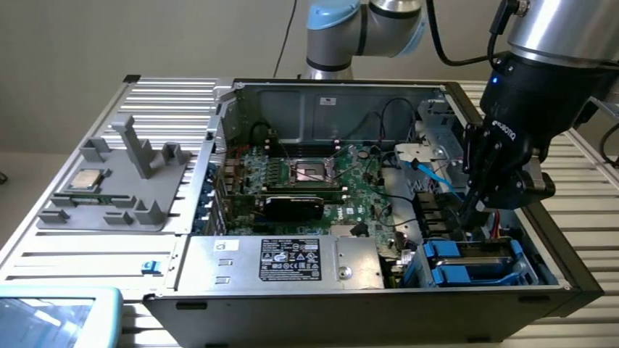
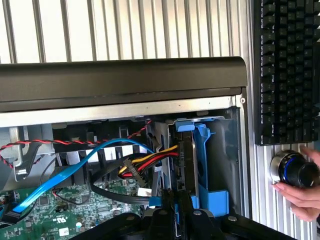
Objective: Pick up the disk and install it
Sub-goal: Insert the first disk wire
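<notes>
The disk (image 2: 186, 165) stands on edge inside the drive bay at the corner of the open computer case (image 1: 387, 94), with its bright blue carrier (image 2: 204, 160) wrapped around it. My gripper (image 2: 176, 202) is shut on the disk's near edge, its dark fingers (image 2: 165, 212) pressed close on either side. In the exterior view the gripper (image 1: 471, 216) reaches down into the case at the exterior view's right, just above the blue-fronted carriers (image 1: 454, 261) in the bay.
A blue data cable (image 2: 75, 170) and a red, yellow and black power plug (image 2: 145, 167) lie close beside the bay. The motherboard (image 1: 309, 181) and power supply (image 1: 290, 261) fill the case. A grey fixture (image 1: 116, 196) holds a processor chip (image 1: 89, 179). A hand (image 2: 300, 192) rests on a knob (image 2: 292, 167) below a keyboard (image 2: 285, 70).
</notes>
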Robot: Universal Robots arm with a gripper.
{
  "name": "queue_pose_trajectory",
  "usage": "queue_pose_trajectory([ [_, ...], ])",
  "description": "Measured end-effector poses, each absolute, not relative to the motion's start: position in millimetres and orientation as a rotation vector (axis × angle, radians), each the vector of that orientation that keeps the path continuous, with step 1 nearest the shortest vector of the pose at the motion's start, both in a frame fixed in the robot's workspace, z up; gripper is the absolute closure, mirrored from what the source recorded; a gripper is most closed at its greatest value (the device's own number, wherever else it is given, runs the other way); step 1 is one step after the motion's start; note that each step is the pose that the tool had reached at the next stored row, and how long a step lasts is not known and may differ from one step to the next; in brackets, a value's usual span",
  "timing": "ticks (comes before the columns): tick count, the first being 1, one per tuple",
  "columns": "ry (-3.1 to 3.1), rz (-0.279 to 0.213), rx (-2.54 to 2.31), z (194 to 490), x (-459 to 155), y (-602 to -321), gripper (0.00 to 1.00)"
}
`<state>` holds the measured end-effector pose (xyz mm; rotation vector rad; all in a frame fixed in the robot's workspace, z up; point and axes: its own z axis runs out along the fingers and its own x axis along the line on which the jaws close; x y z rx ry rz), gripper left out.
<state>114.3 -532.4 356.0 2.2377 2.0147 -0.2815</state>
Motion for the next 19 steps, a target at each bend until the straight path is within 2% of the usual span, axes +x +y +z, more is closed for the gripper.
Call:
queue_pose_trajectory([
  [11, 2.015, -0.282, 2.238, 356.0, 114.3, -532.5, 0.84],
  [19, 2.024, -0.288, 2.245, 354.7, 115.8, -549.1, 0.84],
])
